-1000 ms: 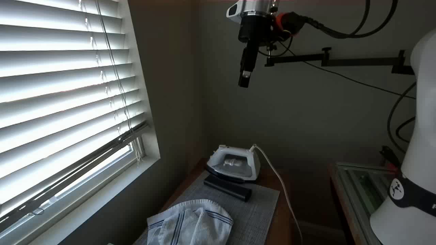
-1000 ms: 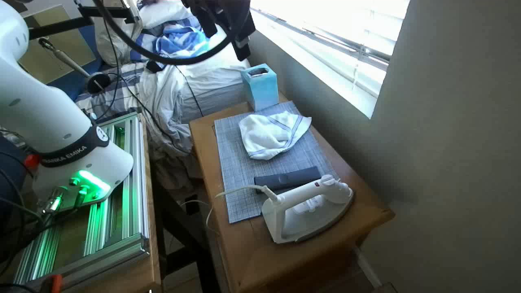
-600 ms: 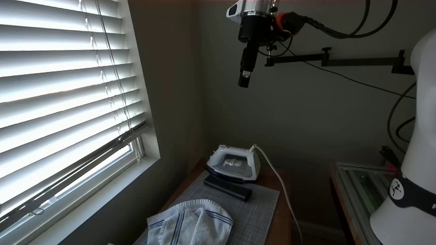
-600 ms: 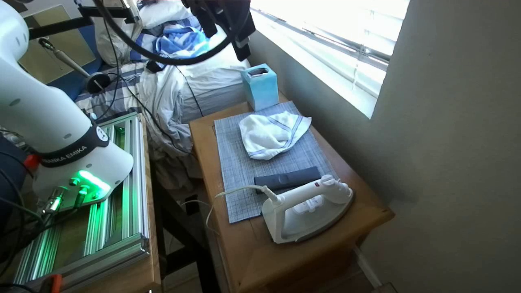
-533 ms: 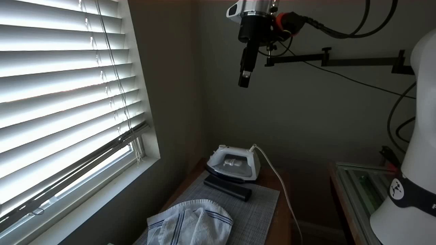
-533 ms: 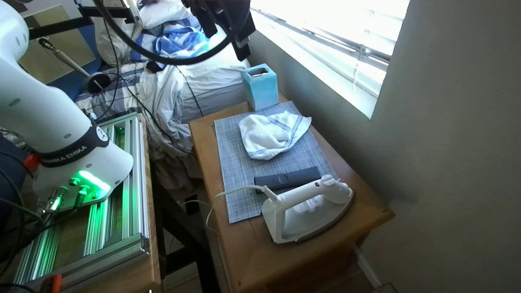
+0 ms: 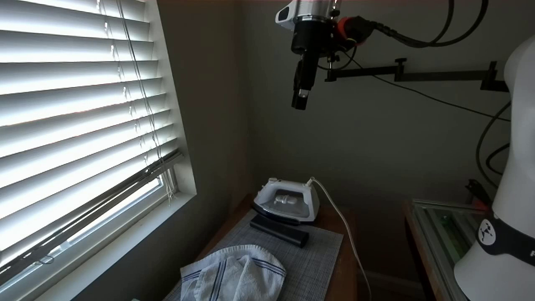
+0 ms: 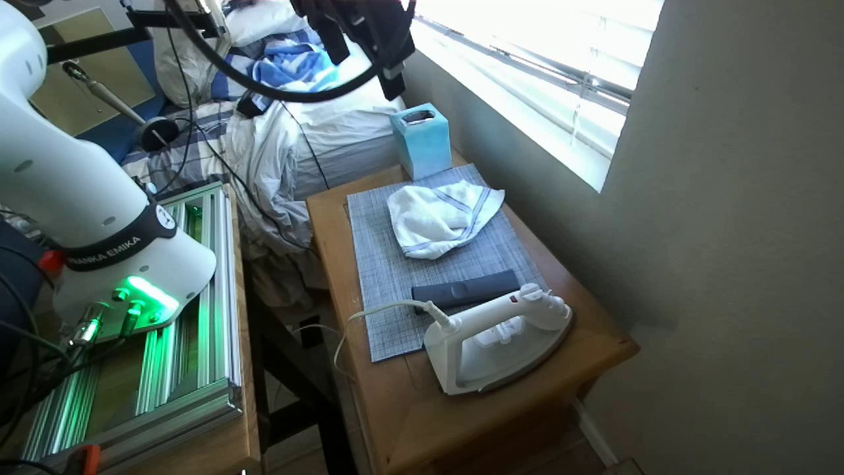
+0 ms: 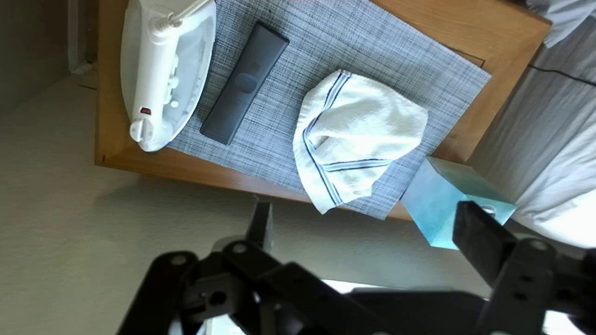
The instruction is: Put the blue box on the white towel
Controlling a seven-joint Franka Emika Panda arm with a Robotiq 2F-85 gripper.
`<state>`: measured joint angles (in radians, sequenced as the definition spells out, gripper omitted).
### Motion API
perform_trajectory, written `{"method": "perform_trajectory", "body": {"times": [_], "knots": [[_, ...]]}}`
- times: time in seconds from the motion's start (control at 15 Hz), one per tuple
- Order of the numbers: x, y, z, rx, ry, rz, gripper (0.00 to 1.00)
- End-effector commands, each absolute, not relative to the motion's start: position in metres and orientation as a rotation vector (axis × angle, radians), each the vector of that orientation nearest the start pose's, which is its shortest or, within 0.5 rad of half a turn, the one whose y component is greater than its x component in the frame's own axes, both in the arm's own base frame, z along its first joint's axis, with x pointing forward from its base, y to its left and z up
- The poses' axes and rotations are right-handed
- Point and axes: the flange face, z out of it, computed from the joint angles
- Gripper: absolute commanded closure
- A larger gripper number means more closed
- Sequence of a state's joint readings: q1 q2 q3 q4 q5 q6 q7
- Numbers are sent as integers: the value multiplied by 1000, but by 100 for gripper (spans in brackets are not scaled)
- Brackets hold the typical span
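Hanging spread and holding nothing, the jaws probably gape to straddle the blue box (image 8: pixel 424 150), which stands at a corner of the wooden surface (image 8: pixel 422 415). Nearby, the rumpled white towel (image 8: pixel 442 220) likely serves as its landing spot.

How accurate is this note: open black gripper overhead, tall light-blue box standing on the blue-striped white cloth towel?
Not quite: the wrist view shows the tall light-blue box standing beside the blue-striped white cloth towel, not on it. The open black gripper overhead is right.
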<state>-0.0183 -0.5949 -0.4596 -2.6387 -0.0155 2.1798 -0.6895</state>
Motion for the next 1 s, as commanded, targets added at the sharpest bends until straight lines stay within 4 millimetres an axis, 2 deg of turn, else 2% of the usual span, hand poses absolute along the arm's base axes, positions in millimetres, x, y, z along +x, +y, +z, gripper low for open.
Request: {"method": "perform_trajectory", "body": {"times": [0.0,0.13,0.4,0.6,0.8,0.93], "knots": [[357,-166,407,-2847,-597,-196,0],[364,-171,391,-2857,-625,-107,0],[381,-203,355,-3022,-388,-52,0],[390,-213,322,-3113,-234,42,0],[399,-204,302,-3115,-240,142,0],[405,-182,299,-3068,-384,183,0]]}}
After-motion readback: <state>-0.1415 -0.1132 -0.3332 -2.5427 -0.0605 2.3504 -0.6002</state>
